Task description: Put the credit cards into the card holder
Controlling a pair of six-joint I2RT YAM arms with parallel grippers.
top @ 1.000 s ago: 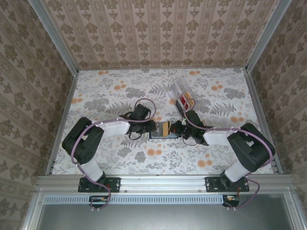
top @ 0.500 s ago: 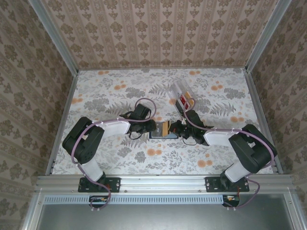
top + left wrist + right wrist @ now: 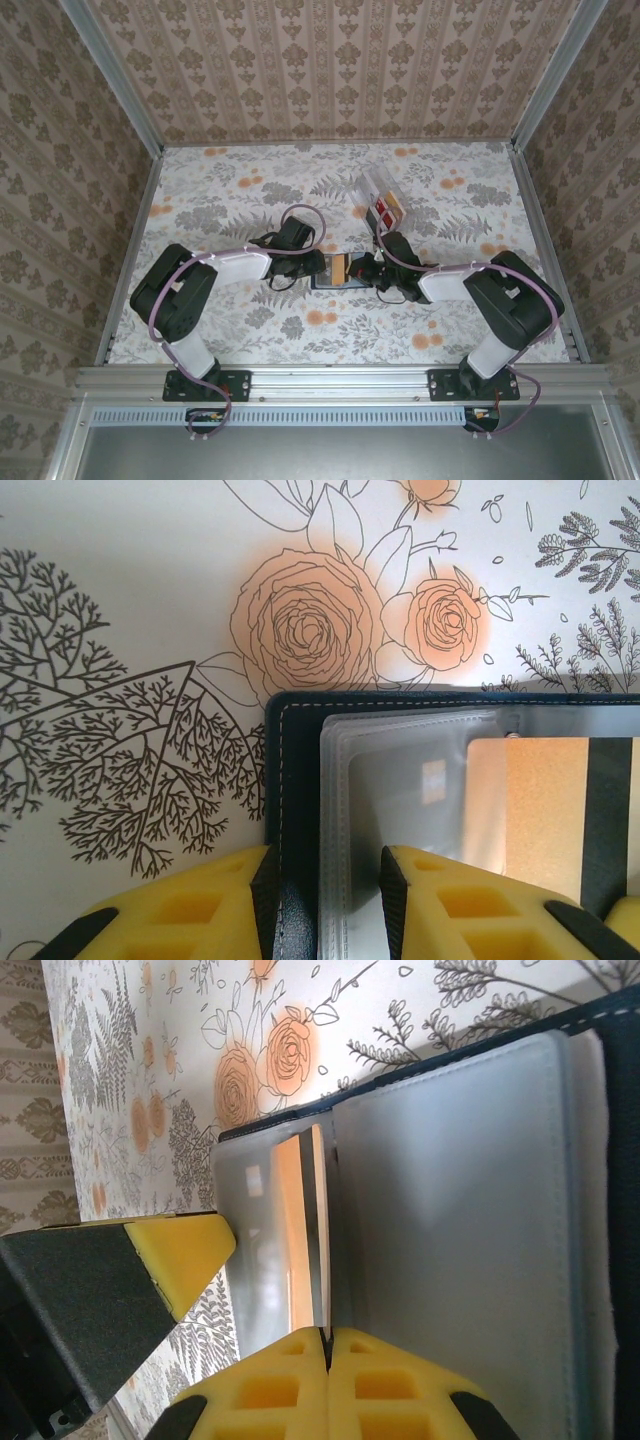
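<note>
The navy card holder (image 3: pixel 330 283) lies open in the middle of the table, its clear sleeves (image 3: pixel 400 790) facing up. My left gripper (image 3: pixel 320 267) is shut on the holder's left edge (image 3: pixel 295 780), one jaw outside the navy cover and the other on the sleeves (image 3: pixel 325 865). My right gripper (image 3: pixel 365 268) is shut on an orange-tan credit card (image 3: pixel 312 1230) with a dark stripe, held edge-on (image 3: pixel 327 1335). The card (image 3: pixel 535 810) lies partly inside a clear sleeve (image 3: pixel 450 1210). More credit cards (image 3: pixel 385 212), red among them, stand in a clear box.
The clear plastic box (image 3: pixel 376 187) sits just behind the right gripper on the flowered tablecloth (image 3: pixel 230 200). Patterned walls and metal rails (image 3: pixel 130 260) close the table on three sides. A yellow finger of the left gripper (image 3: pixel 170 1255) shows beside the holder in the right wrist view.
The right arm has edged left, and the orange-tan card has slid a little further into the holder. The left gripper has stayed put.
</note>
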